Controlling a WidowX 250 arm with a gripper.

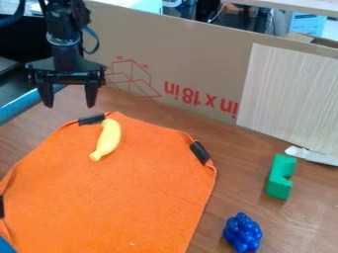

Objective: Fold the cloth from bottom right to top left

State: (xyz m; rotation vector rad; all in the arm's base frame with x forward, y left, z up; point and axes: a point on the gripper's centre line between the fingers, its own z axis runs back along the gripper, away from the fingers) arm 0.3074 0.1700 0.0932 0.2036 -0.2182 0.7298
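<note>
- Both my fingers point(91, 95) stand wide apart, gripping nothing.
- Orange cloth point(132, 197) lies spread below their tips, with toy banana point(109, 138) on it.
- No diagonal fold is made; all remains.

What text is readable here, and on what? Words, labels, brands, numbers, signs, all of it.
"in x 18in": red, upside down, on the cardboard sheet behind the table. Whether more comes before "in" I can't tell; a wood-grain panel starts there.
Tiny red marks by the box drawing on the same sheet: too small to read.
Blue-and-white box, top right: print too blurred to read.
</note>
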